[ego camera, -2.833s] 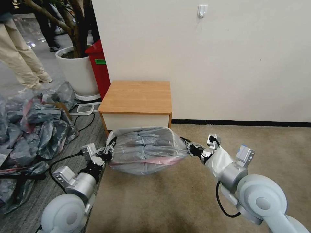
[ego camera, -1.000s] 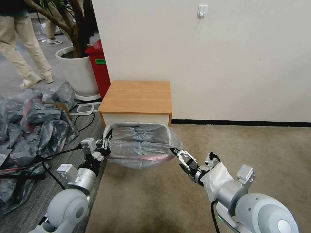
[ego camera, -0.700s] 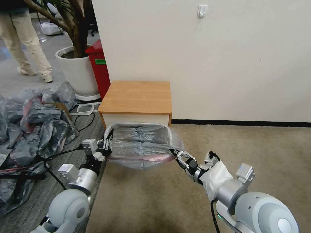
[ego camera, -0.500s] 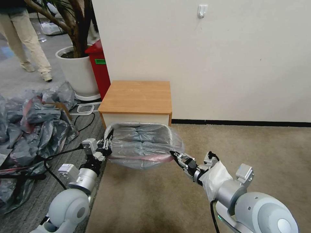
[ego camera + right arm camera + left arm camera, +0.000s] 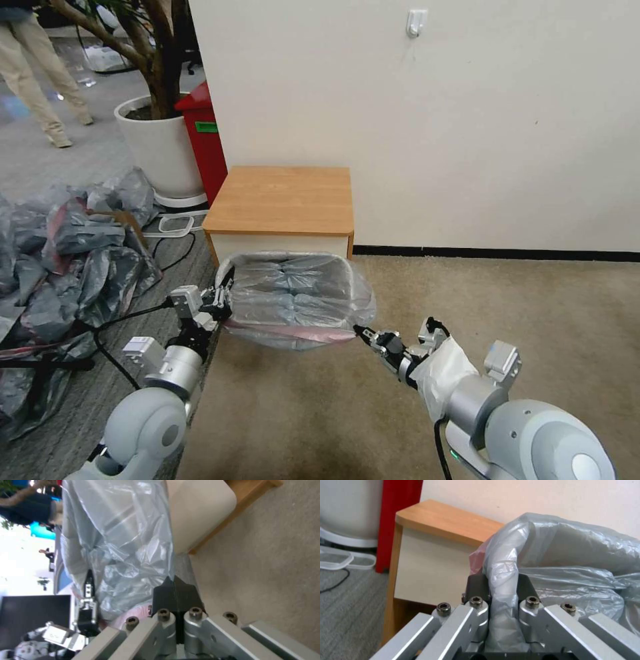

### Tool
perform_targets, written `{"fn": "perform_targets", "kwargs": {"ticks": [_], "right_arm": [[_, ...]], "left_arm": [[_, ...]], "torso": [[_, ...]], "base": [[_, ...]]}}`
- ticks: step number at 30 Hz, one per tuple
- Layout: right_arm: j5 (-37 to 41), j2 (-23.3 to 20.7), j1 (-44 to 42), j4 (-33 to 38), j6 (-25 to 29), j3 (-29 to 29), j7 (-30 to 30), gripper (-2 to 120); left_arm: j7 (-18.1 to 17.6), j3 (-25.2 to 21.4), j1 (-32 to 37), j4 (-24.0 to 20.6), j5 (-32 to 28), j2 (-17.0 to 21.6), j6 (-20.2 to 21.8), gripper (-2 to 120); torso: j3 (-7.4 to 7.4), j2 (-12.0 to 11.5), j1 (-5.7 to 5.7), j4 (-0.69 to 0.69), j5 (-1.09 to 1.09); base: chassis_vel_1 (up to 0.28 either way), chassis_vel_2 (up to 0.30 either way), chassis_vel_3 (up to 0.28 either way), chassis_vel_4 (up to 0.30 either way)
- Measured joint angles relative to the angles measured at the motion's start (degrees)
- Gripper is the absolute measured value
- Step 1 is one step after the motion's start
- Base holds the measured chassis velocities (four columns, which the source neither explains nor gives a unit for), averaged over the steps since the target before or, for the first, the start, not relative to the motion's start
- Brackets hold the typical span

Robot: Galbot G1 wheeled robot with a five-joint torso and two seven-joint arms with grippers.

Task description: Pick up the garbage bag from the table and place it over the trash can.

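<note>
Head view: left claw [image 5: 222, 303] clamps the garbage bag [image 5: 293, 300]'s left rim; right claw [image 5: 365, 333], pinched together, touches its right corner.

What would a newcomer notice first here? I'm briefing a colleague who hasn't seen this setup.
The grey garbage bag draped over the trash can in front of the table stands out first. The left end effector is clamped on the bag's left rim, while the right end effector, closed, sits at its right corner. A heap of grey bags fills the floor to the left.
</note>
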Motion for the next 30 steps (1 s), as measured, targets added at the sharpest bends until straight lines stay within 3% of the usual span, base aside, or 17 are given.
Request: {"fn": "perform_targets", "kwargs": {"ticks": [9, 18, 26, 30], "right_arm": [[-13.72, -0.44, 0.86, -4.76, -1.88, -1.94, -5.56, 0], [-15.95, -0.27, 0.17, -3.67, -1.82, -1.48, -6.80, 1], [-16.47, 0.54, -3.79, -0.08, -2.14, -0.05, -7.99, 28], [-20.14, 2.49, -3.87, -0.08, 2.43, 1.24, -15.81, 46]], "left_arm": [[-0.62, 0.10, 0.06, -1.45, -5.05, -0.14, 1.64, 7], [-1.07, -0.17, -0.15, -0.41, -6.80, -0.07, 2.15, 7], [-2.67, -0.70, -1.51, 2.92, -9.43, -0.06, 2.41, 7], [-3.06, -0.66, -1.36, 3.15, -13.18, -0.71, 3.76, 7]], "torso": [[0.00, 0.00, 0.00, 0.00, 0.00], [0.00, 0.00, 0.00, 0.00, 0.00], [0.00, 0.00, 0.00, 0.00, -0.01], [0.00, 0.00, 0.00, -0.01, 0.00]], "base": [[0.000, 0.000, 0.000, 0.000], [0.000, 0.000, 0.000, 0.000], [0.000, 0.000, 0.000, 0.000], [0.000, 0.000, 0.000, 0.000]]}}
